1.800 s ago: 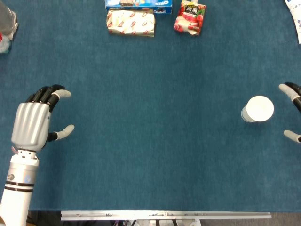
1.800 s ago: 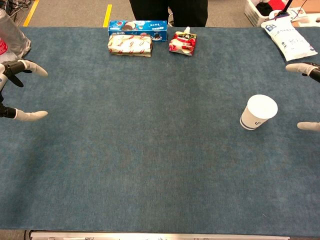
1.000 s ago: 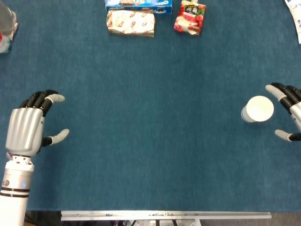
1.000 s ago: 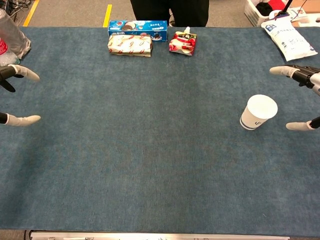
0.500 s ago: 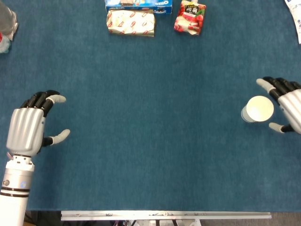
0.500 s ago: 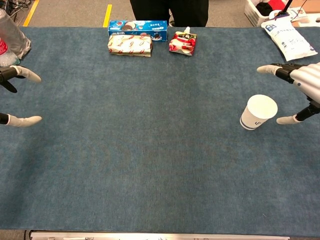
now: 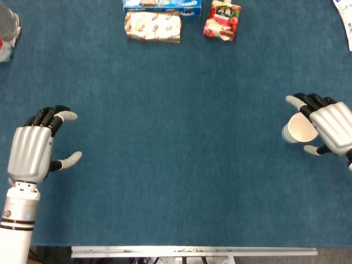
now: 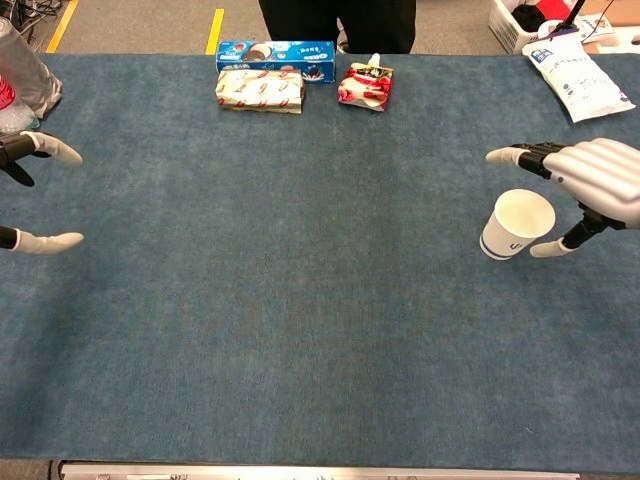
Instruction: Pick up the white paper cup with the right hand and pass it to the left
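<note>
Hovering spread-fingered around one white paper cup (image 8: pixel 515 226), right hand (image 8: pixel 590 185) holds nothing. Left hand (image 7: pixel 34 151) spread, holding nothing. Three snack packs (image 8: pixel 260 89) at table (image 8: pixel 300 300) back.

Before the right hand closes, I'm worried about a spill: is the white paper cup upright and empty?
Upright, and it looks empty: the white paper cup stands on its base, mouth up, and only white interior shows.

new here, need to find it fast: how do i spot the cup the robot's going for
Look at the right side of the blue table, far from the snack packs at the back edge. The white paper cup stands upright there, alone, with the right hand open around it.
</note>
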Controlling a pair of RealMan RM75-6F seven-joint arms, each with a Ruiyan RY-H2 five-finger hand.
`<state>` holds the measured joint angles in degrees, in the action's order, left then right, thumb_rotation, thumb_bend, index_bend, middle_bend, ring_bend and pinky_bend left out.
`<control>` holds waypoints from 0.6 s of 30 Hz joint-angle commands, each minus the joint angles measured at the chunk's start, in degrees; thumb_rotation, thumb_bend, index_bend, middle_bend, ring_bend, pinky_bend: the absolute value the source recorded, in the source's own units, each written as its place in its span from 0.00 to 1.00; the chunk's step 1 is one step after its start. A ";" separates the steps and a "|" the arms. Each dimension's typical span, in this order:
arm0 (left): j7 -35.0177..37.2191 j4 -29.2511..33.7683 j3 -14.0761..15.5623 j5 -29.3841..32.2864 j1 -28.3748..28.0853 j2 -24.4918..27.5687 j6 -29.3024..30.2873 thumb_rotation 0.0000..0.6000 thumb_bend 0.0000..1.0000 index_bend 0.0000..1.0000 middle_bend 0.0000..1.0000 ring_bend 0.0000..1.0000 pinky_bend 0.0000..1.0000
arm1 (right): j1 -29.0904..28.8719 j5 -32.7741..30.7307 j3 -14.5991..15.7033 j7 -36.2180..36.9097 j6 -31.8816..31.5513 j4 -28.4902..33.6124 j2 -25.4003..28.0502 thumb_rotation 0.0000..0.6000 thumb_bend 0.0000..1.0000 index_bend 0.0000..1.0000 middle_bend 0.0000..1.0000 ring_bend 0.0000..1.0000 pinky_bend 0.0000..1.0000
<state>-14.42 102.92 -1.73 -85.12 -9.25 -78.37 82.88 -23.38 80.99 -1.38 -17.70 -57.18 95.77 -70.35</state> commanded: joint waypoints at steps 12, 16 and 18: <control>0.06 -0.28 0.20 0.00 0.18 -0.36 -0.17 1.00 0.00 0.33 0.28 0.25 0.39 | -0.87 -0.79 0.97 0.33 0.71 -0.33 -0.01 1.00 0.00 0.16 0.15 0.16 0.29; -0.11 -0.20 0.28 0.06 0.19 -0.38 -0.34 1.00 0.00 0.33 0.28 0.25 0.39 | -1.29 3.64 2.04 2.74 -0.28 -1.88 0.48 1.00 0.00 0.16 0.16 0.16 0.29; -0.15 -0.15 0.29 0.07 0.21 -0.43 -0.34 1.00 0.00 0.33 0.28 0.25 0.39 | -1.35 6.05 2.58 3.80 -1.33 -2.88 0.69 1.00 0.00 0.16 0.17 0.16 0.29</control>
<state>-14.58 102.76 -1.44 -85.04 -9.04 -78.80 82.53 -24.52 84.61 0.44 -15.32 -57.42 94.09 -70.01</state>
